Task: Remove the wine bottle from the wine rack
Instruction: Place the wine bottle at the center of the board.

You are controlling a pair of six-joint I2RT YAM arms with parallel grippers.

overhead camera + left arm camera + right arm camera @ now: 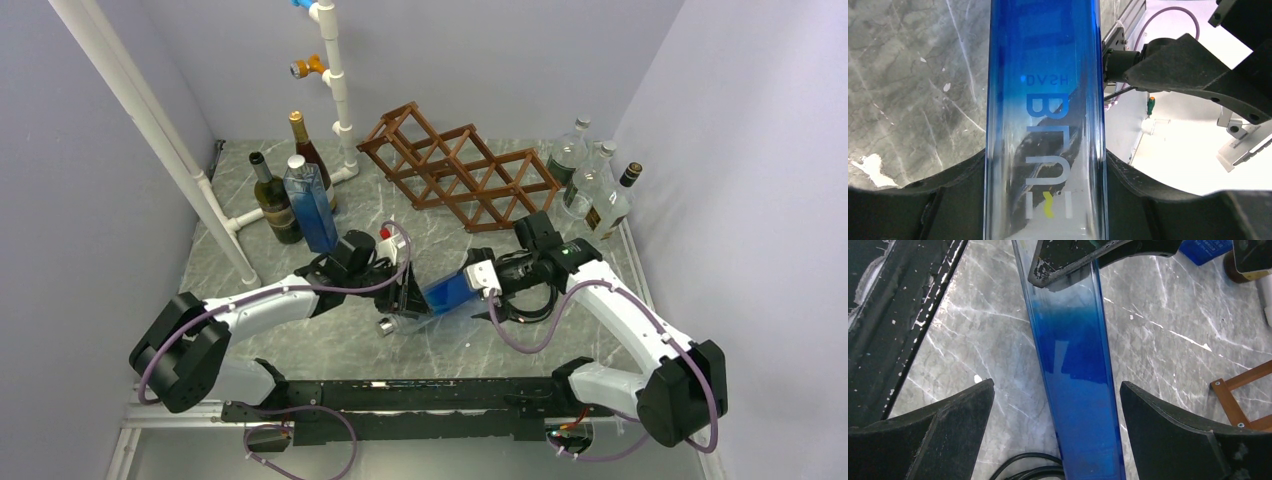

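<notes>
The left arm is stretching low over the grey marble-look surface (330,340), bent at the elbow. The left end effector (410,298) (1045,165) is squeezing the blue and clear square glass wine bottle (448,293) (1045,100) (1073,365) from both sides, on its clear part. The right arm is reaching in from the other side, and the right end effector (472,287) (1055,390) is standing wide around the blue part, with a gap on each side.

The wine bottle is being held on its side between the two arms, near the front of the surface. Its silver cap (385,325) is pointing mostly to the left. The bottle is being held up off the surface. It is well apart from the brown wooden wine rack (455,165) (1243,395), which is standing at the back.

Pale letters are showing backwards through the glass. The small word is looking like "DASH" and the big one like "BLUE".

The glass is smooth, with flat sides, and the colour is fading from deep blue to clear. The rack is made of thin crossed sticks forming diamond holes.
</notes>
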